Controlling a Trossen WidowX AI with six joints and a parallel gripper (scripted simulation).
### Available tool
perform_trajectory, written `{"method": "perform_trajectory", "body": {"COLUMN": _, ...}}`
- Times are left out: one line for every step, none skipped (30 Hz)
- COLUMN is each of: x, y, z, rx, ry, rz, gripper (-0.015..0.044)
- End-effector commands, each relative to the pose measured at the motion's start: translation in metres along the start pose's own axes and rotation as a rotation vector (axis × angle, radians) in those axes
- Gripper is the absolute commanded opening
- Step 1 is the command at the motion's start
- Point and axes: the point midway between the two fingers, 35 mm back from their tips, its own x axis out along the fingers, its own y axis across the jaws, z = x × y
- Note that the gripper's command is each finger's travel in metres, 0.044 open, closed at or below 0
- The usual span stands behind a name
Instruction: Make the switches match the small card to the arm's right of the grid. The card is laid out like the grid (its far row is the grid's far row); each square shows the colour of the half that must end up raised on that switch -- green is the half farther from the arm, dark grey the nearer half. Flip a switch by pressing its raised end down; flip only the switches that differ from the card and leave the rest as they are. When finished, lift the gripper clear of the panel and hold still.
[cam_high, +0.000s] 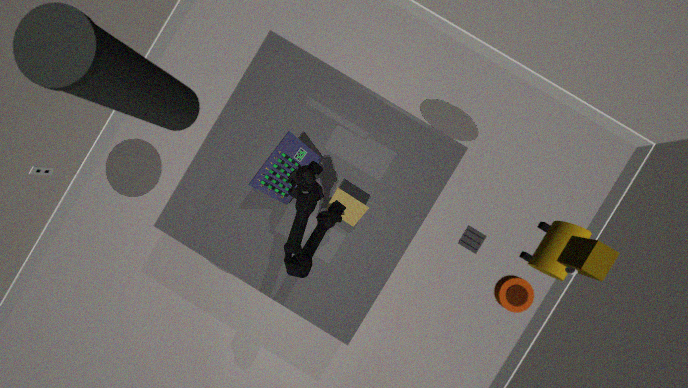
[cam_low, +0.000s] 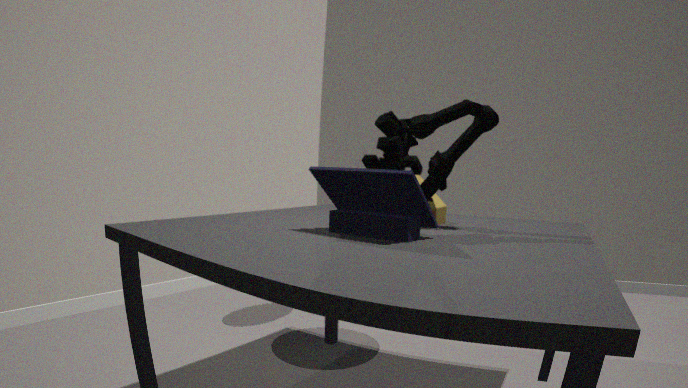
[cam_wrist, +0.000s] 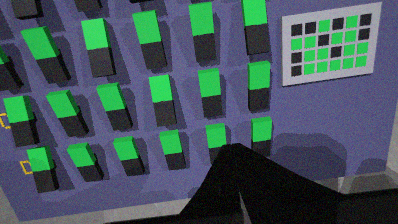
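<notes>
Wrist view: the gripper (cam_wrist: 239, 172) is shut tight, holding nothing; the switches (cam_wrist: 216, 142) look stiff, so it should push a raised end

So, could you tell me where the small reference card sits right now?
In the wrist view, the card lies flat at the upper right of the purple panel, just right of the grid's rightmost switch column.

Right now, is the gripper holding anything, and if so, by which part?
Nothing is held. The gripper is shut on itself, its dark fingers together above the near edge of the switch panel.
</notes>
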Motion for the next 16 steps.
{"method": "perform_trajectory", "body": {"x": -0.011, "y": 0.003, "z": 0.005, "rx": -0.020, "ry": -0.012, "rz": 0.004, "gripper": 0.0000}}
{"method": "perform_trajectory", "body": {"x": -0.011, "y": 0.003, "z": 0.005, "rx": -0.020, "ry": -0.012, "rz": 0.004, "gripper": 0.0000}}
{"method": "perform_trajectory", "body": {"x": -0.011, "y": 0.005, "z": 0.006, "rx": -0.020, "ry": -0.011, "rz": 0.004, "gripper": 0.0000}}
{"method": "perform_trajectory", "body": {"x": -0.012, "y": 0.009, "z": 0.009, "rx": -0.020, "ry": -0.011, "rz": 0.003, "gripper": 0.0000}}
{"method": "perform_trajectory", "body": {"x": -0.013, "y": 0.017, "z": 0.014, "rx": -0.020, "ry": -0.009, "rz": 0.002, "gripper": 0.0000}}
{"method": "perform_trajectory", "body": {"x": -0.014, "y": 0.027, "z": 0.021, "rx": -0.020, "ry": -0.009, "rz": 0.002, "gripper": 0.0000}}
{"method": "perform_trajectory", "body": {"x": -0.016, "y": 0.038, "z": 0.026, "rx": -0.019, "ry": -0.010, "rz": 0.003, "gripper": 0.0000}}
{"method": "perform_trajectory", "body": {"x": -0.017, "y": 0.047, "z": 0.030, "rx": -0.019, "ry": -0.011, "rz": 0.005, "gripper": 0.0000}}
{"method": "perform_trajectory", "body": {"x": -0.018, "y": 0.053, "z": 0.033, "rx": -0.018, "ry": -0.011, "rz": 0.006, "gripper": 0.0000}}
{"method": "perform_trajectory", "body": {"x": -0.018, "y": 0.054, "z": 0.033, "rx": -0.018, "ry": -0.012, "rz": 0.006, "gripper": 0.0000}}
{"method": "perform_trajectory", "body": {"x": -0.018, "y": 0.054, "z": 0.033, "rx": -0.018, "ry": -0.012, "rz": 0.006, "gripper": 0.0000}}
{"method": "perform_trajectory", "body": {"x": -0.018, "y": 0.054, "z": 0.033, "rx": -0.018, "ry": -0.012, "rz": 0.006, "gripper": 0.0000}}
{"method": "perform_trajectory", "body": {"x": -0.018, "y": 0.054, "z": 0.033, "rx": -0.018, "ry": -0.012, "rz": 0.006, "gripper": 0.0000}}
{"method": "perform_trajectory", "body": {"x": -0.018, "y": 0.054, "z": 0.033, "rx": -0.018, "ry": -0.012, "rz": 0.006, "gripper": 0.0000}}
{"method": "perform_trajectory", "body": {"x": -0.018, "y": 0.054, "z": 0.033, "rx": -0.018, "ry": -0.012, "rz": 0.006, "gripper": 0.0000}}
{"method": "perform_trajectory", "body": {"x": -0.018, "y": 0.054, "z": 0.033, "rx": -0.018, "ry": -0.012, "rz": 0.006, "gripper": 0.0000}}
